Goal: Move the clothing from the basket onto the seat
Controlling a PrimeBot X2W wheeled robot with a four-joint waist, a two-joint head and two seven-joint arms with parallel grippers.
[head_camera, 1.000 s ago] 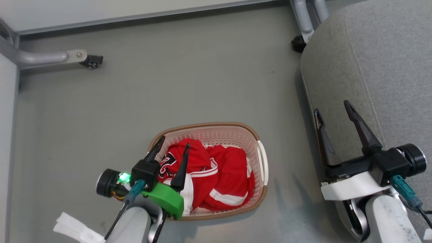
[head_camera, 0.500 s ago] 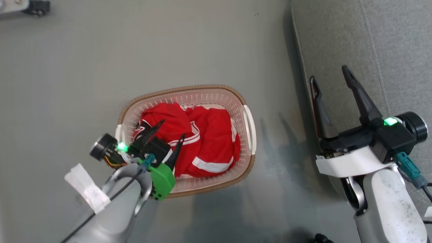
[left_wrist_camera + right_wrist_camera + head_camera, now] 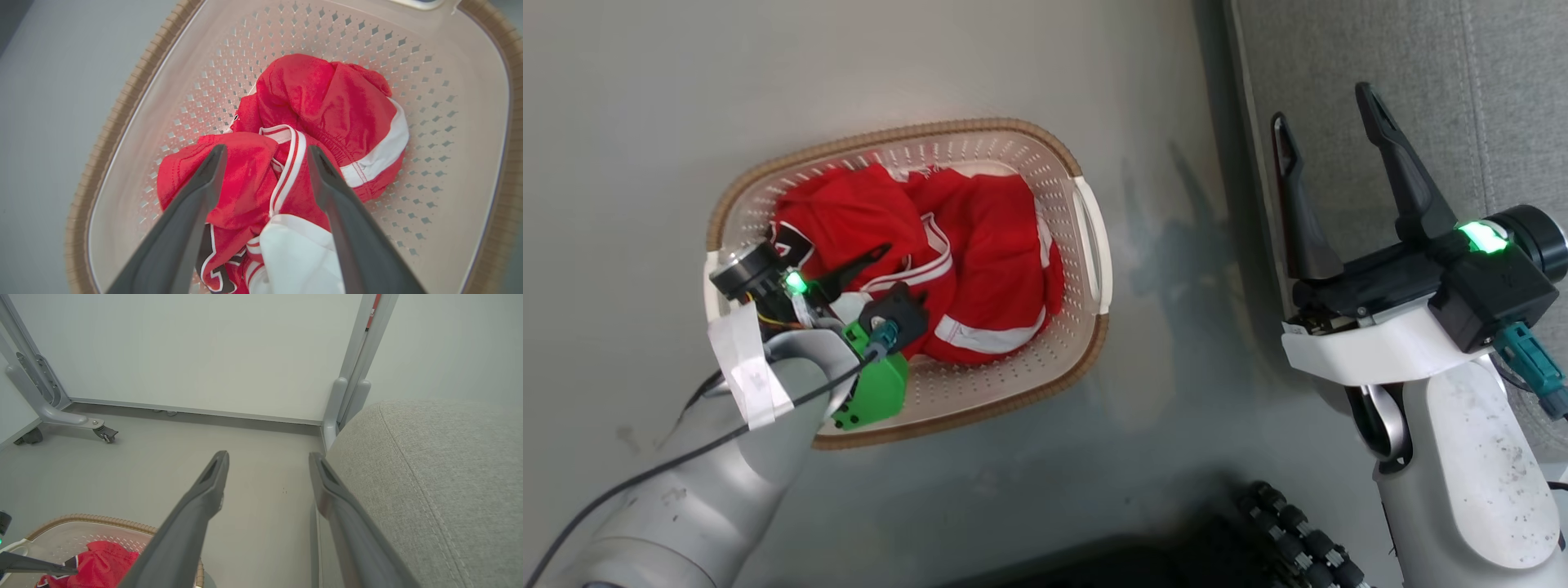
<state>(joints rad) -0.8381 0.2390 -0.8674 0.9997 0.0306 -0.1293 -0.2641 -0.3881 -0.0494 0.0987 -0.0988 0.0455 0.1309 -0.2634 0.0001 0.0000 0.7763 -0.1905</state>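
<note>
The cream perforated basket [image 3: 980, 131] with its brown rim stands on the floor, and the red clothing [image 3: 980, 245] lies crumpled inside it. My left gripper [image 3: 890, 269] reaches down into the basket. In the left wrist view it [image 3: 266, 149] is open, its fingers astride the clothing [image 3: 327, 94] at a striped trim, with a white panel low between them. My right gripper [image 3: 1321, 102] hangs open and holds nothing, over the left edge of the grey seat [image 3: 1421, 65]. The right wrist view has this gripper [image 3: 268, 454] beside the seat [image 3: 429, 477], with the basket [image 3: 94, 520] low left.
Grey floor [image 3: 686, 98] surrounds the basket. A pale wall with a metal frame leg on casters [image 3: 73, 420] and an upright post [image 3: 351, 375] stands behind. My dark base [image 3: 1282, 531] lies at the bottom of the head view.
The head camera has tipped down, so the whole picture shifted. My left gripper has sunk from above the basket toward the clothing. The right gripper stays open by the seat.
</note>
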